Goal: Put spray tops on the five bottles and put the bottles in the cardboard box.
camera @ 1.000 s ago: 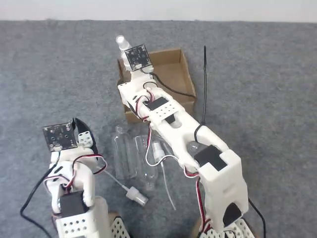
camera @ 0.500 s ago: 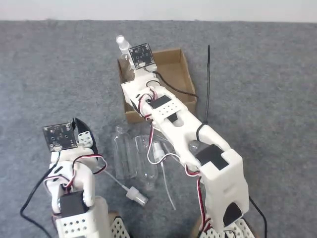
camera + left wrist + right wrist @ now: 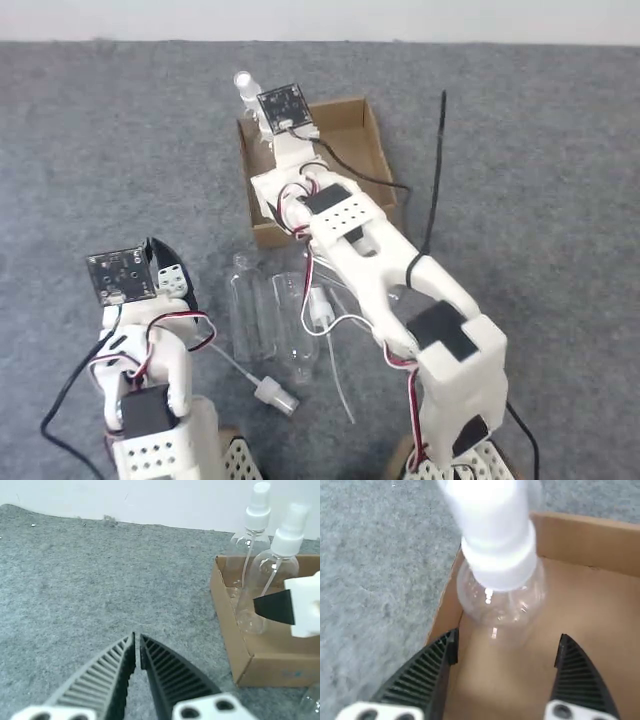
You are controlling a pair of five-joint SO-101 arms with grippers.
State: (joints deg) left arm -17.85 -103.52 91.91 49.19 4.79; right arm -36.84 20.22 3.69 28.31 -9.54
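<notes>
We find the right pincer [image 3: 508,639] open over the cardboard box [image 3: 580,540], a capped bottle [image 3: 500,600] standing inside just ahead of the jaws, while the closed left pincer [image 3: 137,639] sits nearer the uncapped bottles [image 3: 250,310] lying on the worktop [image 3: 100,150].

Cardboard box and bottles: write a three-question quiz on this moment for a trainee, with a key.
1. True or false: the left tool is shut and holds nothing.
2. Multiple choice: how many capped bottles stand in the cardboard box in the left wrist view? A one, B two, C four.
3. Fill in: the right tool, over the cardboard box, is ___.
Key: 1 true; 2 B; 3 open.
</notes>
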